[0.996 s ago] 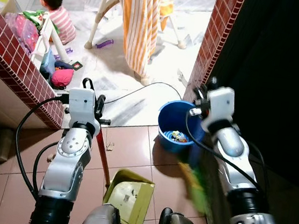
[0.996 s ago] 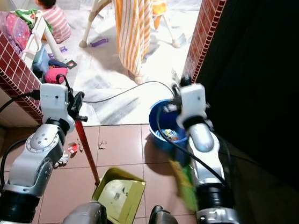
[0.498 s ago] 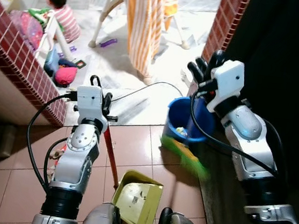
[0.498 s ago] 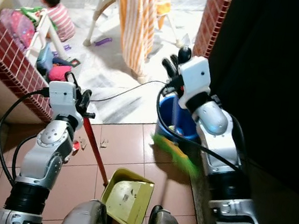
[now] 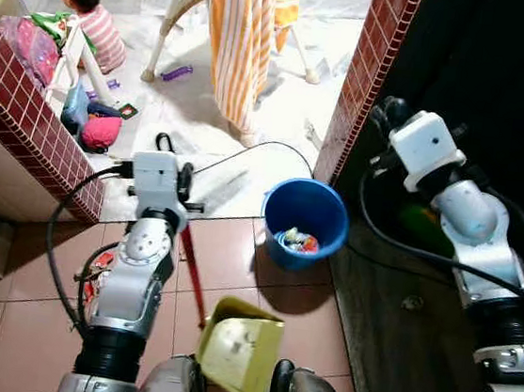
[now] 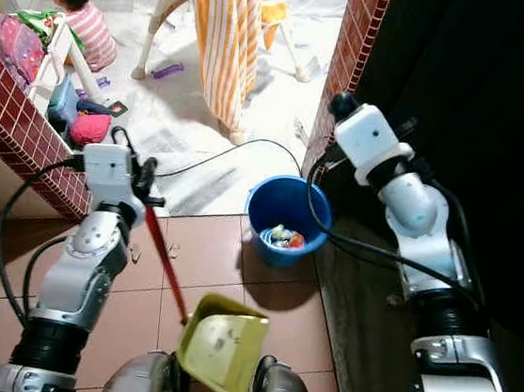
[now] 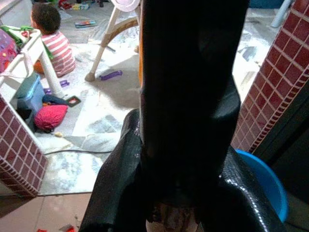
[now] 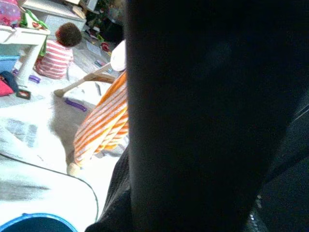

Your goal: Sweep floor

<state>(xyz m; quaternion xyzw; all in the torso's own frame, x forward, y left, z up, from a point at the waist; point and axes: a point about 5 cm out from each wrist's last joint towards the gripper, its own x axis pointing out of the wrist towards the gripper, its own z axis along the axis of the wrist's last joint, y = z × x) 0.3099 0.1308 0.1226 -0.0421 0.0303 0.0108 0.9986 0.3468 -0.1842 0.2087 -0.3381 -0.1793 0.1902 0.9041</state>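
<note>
My left gripper [image 5: 183,194] is shut on the red handle [image 5: 192,271] of a yellow-green dustpan [image 5: 239,349], which hangs tilted just above the brown tiles between my feet. The right gripper [image 5: 386,112] is raised beside the brick pillar [image 5: 367,66] and holds a broom. Its green bristles [image 5: 421,220] show dimly in the dark strip on the right. Both wrist views are mostly blocked by black fingers. A blue bucket [image 5: 304,222] with rubbish inside stands on the tiles between the arms. Small red scraps [image 5: 93,281] lie on the floor by my left arm.
A low red-brick wall [image 5: 24,122] runs on the left. Beyond it a person [image 5: 90,14] sits on the pale floor among toys. An orange-striped cloth [image 5: 243,33] hangs from a white stand. A black cable [image 5: 248,152] lies across the doorway.
My right arm has swung the broom up off the tiles and to the right, into the dark strip. The dustpan now hangs more tilted. The camera shifted slightly.
</note>
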